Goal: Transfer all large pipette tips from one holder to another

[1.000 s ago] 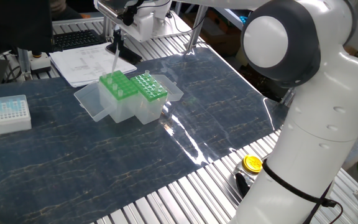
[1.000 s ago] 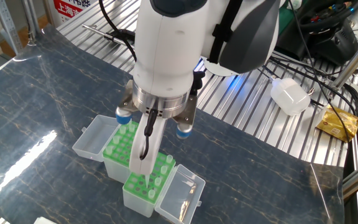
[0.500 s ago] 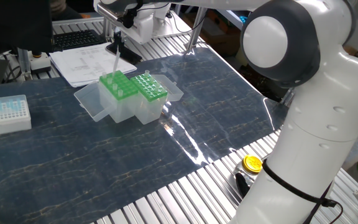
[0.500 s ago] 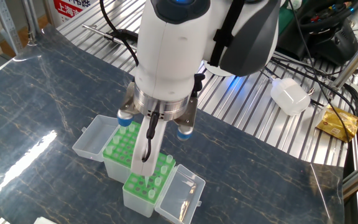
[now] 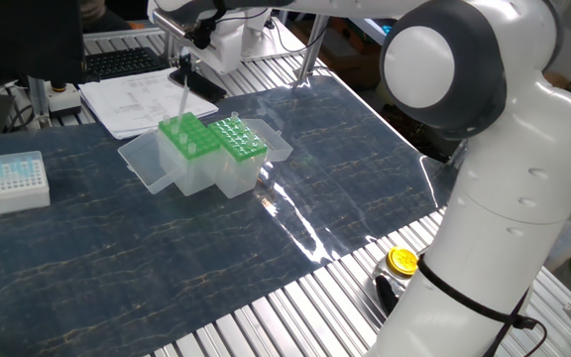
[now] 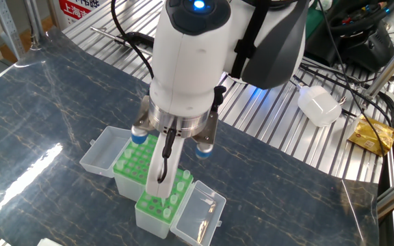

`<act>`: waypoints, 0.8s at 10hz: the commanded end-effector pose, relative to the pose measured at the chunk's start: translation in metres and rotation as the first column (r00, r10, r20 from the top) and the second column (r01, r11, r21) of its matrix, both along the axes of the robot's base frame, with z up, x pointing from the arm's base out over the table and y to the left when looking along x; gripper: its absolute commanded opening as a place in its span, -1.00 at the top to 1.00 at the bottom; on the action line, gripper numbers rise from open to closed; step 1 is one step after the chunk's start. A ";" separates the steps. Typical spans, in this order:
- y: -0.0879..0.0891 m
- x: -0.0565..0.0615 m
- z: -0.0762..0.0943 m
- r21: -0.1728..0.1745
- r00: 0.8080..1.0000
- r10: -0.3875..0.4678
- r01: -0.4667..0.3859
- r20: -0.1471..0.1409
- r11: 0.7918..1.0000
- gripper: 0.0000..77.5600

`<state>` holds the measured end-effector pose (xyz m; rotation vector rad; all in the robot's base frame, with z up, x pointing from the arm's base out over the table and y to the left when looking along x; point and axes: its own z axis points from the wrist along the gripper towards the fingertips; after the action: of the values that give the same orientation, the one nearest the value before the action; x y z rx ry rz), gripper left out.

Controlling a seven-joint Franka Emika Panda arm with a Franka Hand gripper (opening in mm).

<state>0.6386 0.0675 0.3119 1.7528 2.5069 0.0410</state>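
My gripper [image 5: 184,74] pinches one large pipette tip [image 5: 184,104] standing straight up; the green rack [image 5: 188,137] lies straight below, at six o'clock.

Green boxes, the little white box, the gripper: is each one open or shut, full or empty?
Left green holder: lid open, hanging out from the top edge, a few large tips standing in it.
Right green holder: lid open, tips in it.
Held pipette tip: upright, above the left green holder.
Small white box: no lid seen, bluish tips inside.
Gripper: shut on the held tip.
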 end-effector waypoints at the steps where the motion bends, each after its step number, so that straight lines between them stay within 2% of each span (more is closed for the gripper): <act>1: 0.000 0.000 -0.004 0.005 1.000 0.010 -0.009 -0.009 1.000 0.96; 4: -0.004 -0.002 -0.016 0.004 1.000 0.020 -0.020 -0.012 1.000 0.96; 6: -0.004 0.000 -0.020 0.006 1.000 0.005 -0.005 -0.030 1.000 0.96; 8: -0.005 0.001 -0.026 0.005 1.000 -0.001 0.001 -0.032 1.000 0.96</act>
<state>0.6389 0.0636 0.2869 1.7713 2.5310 0.0175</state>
